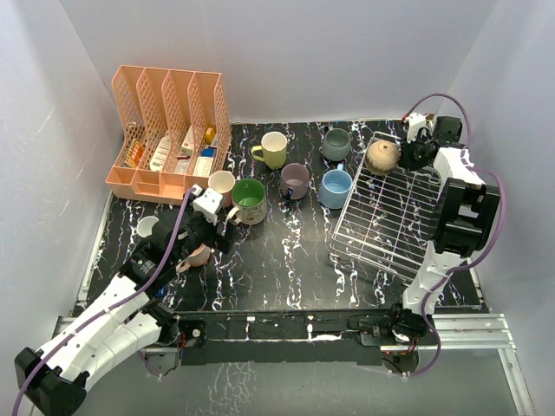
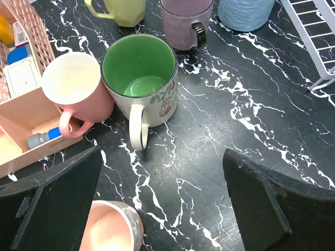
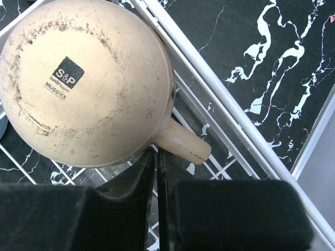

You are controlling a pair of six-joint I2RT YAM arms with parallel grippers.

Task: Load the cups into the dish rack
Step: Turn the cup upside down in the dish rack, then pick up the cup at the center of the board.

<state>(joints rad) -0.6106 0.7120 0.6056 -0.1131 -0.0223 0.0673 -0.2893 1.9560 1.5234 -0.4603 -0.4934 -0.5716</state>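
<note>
Now, left claw (image 2: pixel 162 157): released, its two black fingers (image 2: pixel 57 204) spread wide over the worktop (image 2: pixel 209 130), gripping nothing
cream cup (image 2: pixel 141 78): upright, green inside, just ahead of the left claw, with its handle turned back toward the claw
pink cup (image 2: pixel 76 86): upright, ahead and to the left of the left claw, just beside the cream cup and against the peach organizer (image 2: pixel 21 120)
pale pink cup (image 2: pixel 110 230): low under the left claw, near its left finger, only partly in view
mauve cup (image 2: pixel 186 21): on the worktop, farther ahead of the left claw, past the cream cup
yellow-green cup (image 2: pixel 123 10): ahead and slightly left of the left claw, level with the mauve cup
light blue cup (image 2: pixel 243 13): ahead and to the right of the left claw, near the edge of the dish rack (image 2: pixel 319 42)
grey cup (image 1: pixel 336 144): upright, to the left of the right claw, beside the far corner of the dish rack
white cup (image 1: pixel 147 227): behind and left of the left claw, near the worktop edge
right claw (image 3: pixel 157 172): clenched, its pads (image 3: pixel 225 214) closed to a thin slit, with no cup between them
tan cup (image 3: pixel 84 78): upside down in the dish rack, directly ahead of the right claw, printed base up, its handle pointing toward the claw
dish rack: beneath the right claw, holding the tan cup at its far end
</note>
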